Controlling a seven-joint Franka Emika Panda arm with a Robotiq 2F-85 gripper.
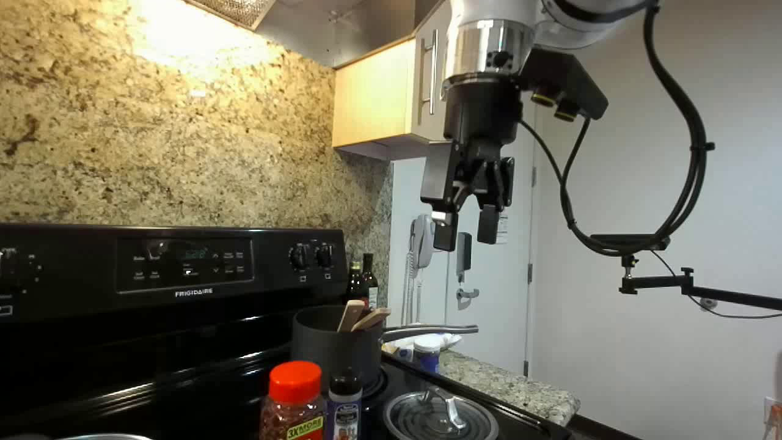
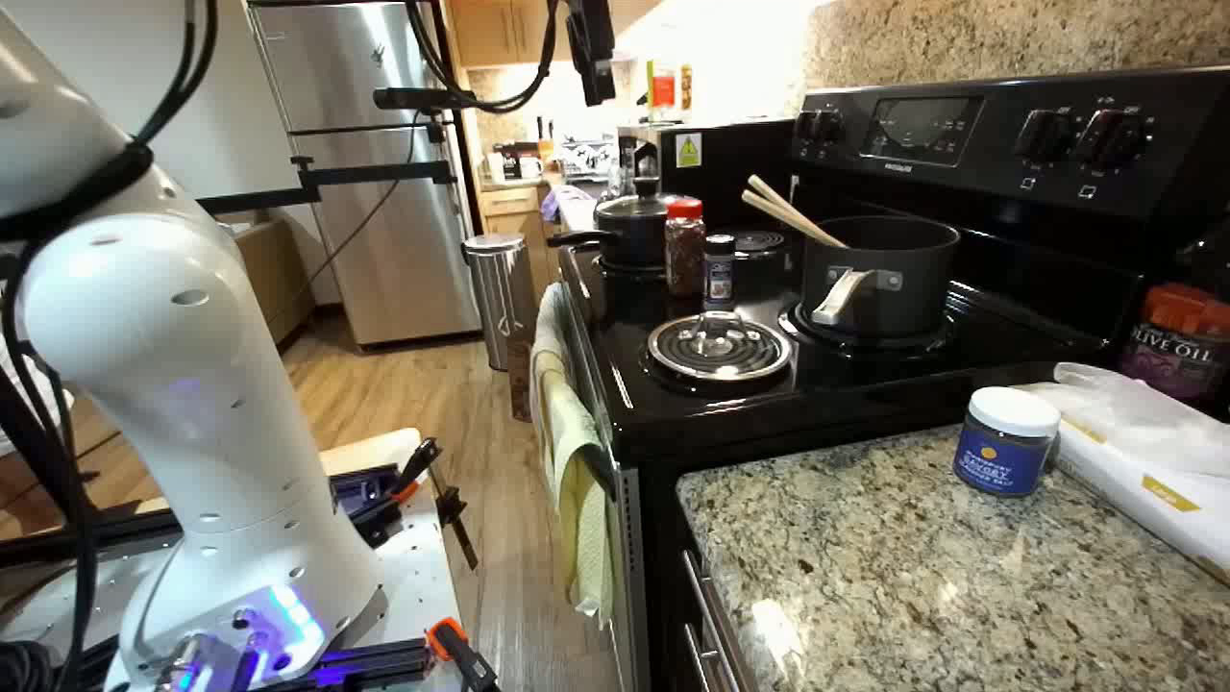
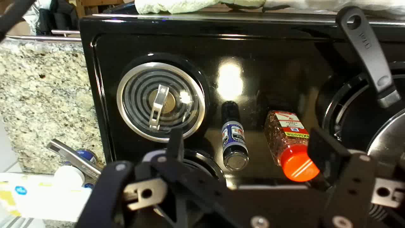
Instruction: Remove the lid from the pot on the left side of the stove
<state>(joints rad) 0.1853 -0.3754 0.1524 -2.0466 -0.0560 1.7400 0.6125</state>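
Observation:
The pot (image 2: 629, 236) is dark-sided with a long black handle and stands on the stove (image 2: 673, 423), on the far front burner in an exterior view. The lid (image 2: 625, 205), silvery with a dark knob, sits on it. In the wrist view the lid (image 3: 387, 139) shows as a shiny grey curve cut off by the right edge, beside the pot's handle (image 3: 368, 53). In an exterior view only a silver rim, perhaps the lid's (image 1: 104, 437), shows at the bottom edge. My gripper (image 1: 467, 233) is open and empty, pointing down high above the stove. Its fingers also show in the wrist view (image 3: 247, 139).
A glass lid (image 2: 719, 348) with a metal handle lies on the near front burner. A red-capped spice jar (image 2: 684, 252) and a small dark bottle (image 2: 719, 271) stand between it and the pot. A dark saucepan (image 2: 889, 279) with wooden utensils stands behind; its handle juts out.

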